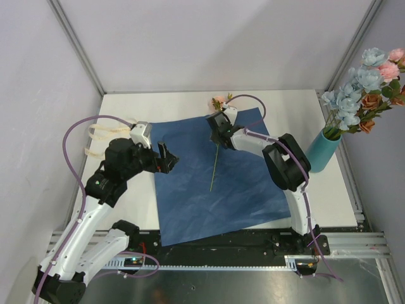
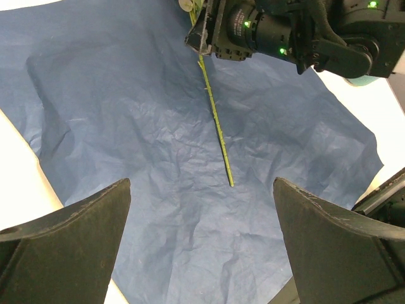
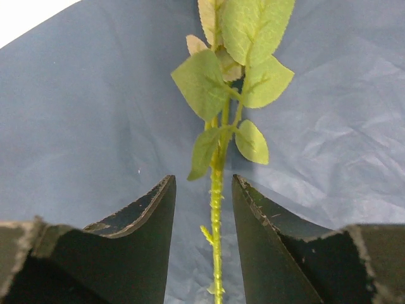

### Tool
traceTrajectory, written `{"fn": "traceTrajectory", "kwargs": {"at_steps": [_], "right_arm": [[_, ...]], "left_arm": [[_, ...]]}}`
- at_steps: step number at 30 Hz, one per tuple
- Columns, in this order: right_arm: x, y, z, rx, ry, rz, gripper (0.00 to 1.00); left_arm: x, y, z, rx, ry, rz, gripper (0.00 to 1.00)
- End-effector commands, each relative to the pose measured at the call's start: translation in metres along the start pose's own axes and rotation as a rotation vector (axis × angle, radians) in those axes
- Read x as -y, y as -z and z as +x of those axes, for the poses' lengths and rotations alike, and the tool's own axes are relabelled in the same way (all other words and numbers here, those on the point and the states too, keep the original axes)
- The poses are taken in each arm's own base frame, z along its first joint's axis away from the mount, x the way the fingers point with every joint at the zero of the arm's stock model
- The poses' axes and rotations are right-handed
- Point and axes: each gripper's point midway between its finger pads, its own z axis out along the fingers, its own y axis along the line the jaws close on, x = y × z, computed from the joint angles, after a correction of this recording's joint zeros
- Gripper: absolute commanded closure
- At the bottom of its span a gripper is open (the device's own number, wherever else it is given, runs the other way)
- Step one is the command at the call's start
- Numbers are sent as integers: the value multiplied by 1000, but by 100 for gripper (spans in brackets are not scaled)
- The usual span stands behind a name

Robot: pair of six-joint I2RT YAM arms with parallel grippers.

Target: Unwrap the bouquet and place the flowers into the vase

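Mostly the blue wrapping paper (image 1: 209, 196) lies flat across the white counter (image 1: 285, 107), with bare counter behind it and to its right. One pink flower (image 1: 215, 166) lies on the paper, its bloom past the far edge. The right gripper (image 3: 202, 183) straddles its stem below the leaves, fingers narrowly apart and not pinching. The left gripper (image 1: 168, 158) hangs spread wide over the paper's left edge. At the right edge, the teal vase (image 1: 321, 152) holds the other flowers (image 1: 370, 88).
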Motion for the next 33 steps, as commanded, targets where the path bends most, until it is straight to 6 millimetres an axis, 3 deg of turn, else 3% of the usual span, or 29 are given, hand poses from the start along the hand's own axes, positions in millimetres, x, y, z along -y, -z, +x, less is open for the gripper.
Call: {"fn": "traceTrajectory", "kwargs": {"at_steps": [1,22,26,33], "right_arm": [[-4,-5,-3,-10,7,55,55],[3,-15,1,-22,31,71,91],[-5,-8,-10,6,40,45,99],[-16,21,-48,105,29,3,100]], "left_arm": [[2,3,-4,18,-18,16,1],[0,1,-4,16,-16,4,1],[-1,0,-3,12,-15,2,2],[-1,1,-3,15,-17,3,2]]}}
